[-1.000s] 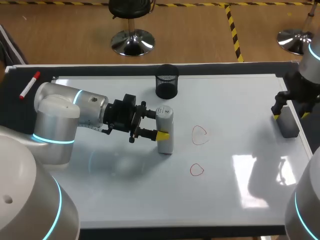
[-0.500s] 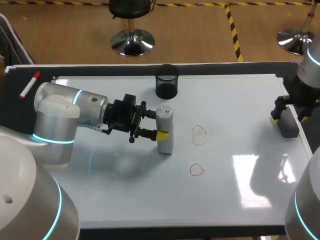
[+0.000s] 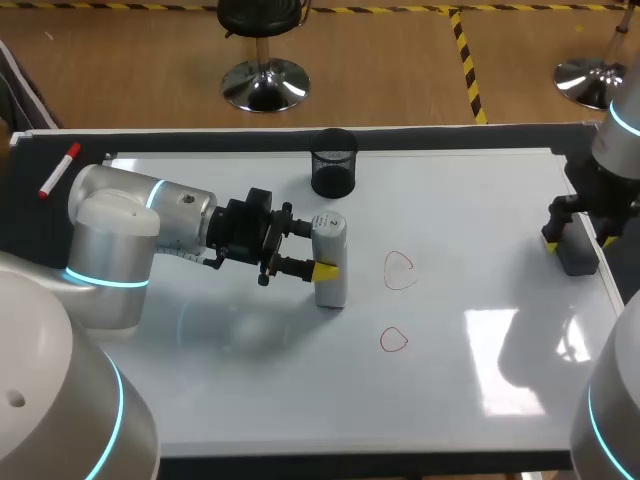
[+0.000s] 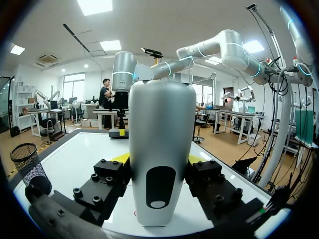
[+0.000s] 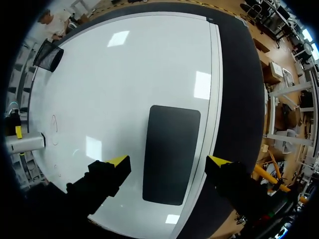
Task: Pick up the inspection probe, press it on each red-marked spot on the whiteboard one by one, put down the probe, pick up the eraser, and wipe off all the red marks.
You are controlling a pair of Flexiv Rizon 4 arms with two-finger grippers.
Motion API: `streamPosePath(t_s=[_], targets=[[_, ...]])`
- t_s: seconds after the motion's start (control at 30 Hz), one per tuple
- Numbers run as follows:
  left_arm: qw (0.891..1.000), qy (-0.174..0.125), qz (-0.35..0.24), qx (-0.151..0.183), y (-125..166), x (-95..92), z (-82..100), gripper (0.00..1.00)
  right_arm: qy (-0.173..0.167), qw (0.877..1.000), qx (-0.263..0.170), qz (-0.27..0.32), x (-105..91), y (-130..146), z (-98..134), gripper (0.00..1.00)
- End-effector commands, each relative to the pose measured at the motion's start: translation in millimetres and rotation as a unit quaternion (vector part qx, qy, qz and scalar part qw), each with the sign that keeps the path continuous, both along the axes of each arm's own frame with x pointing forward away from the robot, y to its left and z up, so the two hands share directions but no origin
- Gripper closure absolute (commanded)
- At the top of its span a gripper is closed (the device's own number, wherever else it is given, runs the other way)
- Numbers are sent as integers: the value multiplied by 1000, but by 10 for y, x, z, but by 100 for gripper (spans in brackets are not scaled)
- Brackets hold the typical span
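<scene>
Probe (image 3: 330, 262), pale grey, upright, gripped by left end effector (image 4: 157, 159); right end effector (image 5: 169, 160) open above black eraser (image 5: 172, 149).

Dark table (image 3: 30, 200) carries whiteboard (image 3: 450, 200), which covers most of top. Black mesh cup (image 3: 334, 162) upright on board near far edge. Inspection probe (image 3: 330, 262) upright on board, just nearer than cup. Far red outline (image 3: 399, 269) and near red outline (image 3: 393, 340) drawn right of probe. Dark eraser (image 5: 169, 154) flat at board's right edge. Red-capped marker (image 3: 59, 170) on dark strip left of board.
</scene>
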State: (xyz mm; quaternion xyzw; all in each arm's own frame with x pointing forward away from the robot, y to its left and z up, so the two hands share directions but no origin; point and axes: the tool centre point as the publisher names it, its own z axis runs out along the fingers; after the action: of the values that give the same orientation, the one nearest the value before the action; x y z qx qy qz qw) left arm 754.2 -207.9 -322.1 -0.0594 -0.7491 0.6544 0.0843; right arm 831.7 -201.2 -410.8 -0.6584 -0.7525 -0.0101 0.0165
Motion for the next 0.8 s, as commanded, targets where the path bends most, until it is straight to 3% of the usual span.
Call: streamPosePath(t_s=[0.03,0.17,0.23,0.4,0.53,0.57,0.67,0.8], targets=[[1000,0,0,-2,10,-19,-70,100,3,1000,-3,0,30,22,-18,2],[1000,0,0,-2,10,-19,-70,100,4,1000,-2,-1,43,28,-42,21],[1000,0,0,-2,10,-19,-70,100,6,1000,-2,-1,45,28,-59,41],[1000,0,0,-2,10,-19,-70,100,11,1000,-2,-1,43,31,-96,44],[1000,0,0,-2,10,-19,-70,100,13,1000,-1,-2,42,36,-119,55],[1000,0,0,-2,10,-19,-70,100,13,1000,0,-3,42,37,-118,63],[1000,0,0,-2,10,-19,-70,100,12,1000,-1,-4,43,35,-106,100],[1000,0,0,-2,10,-19,-70,100,4,1000,-3,-8,45,31,-35,100]])
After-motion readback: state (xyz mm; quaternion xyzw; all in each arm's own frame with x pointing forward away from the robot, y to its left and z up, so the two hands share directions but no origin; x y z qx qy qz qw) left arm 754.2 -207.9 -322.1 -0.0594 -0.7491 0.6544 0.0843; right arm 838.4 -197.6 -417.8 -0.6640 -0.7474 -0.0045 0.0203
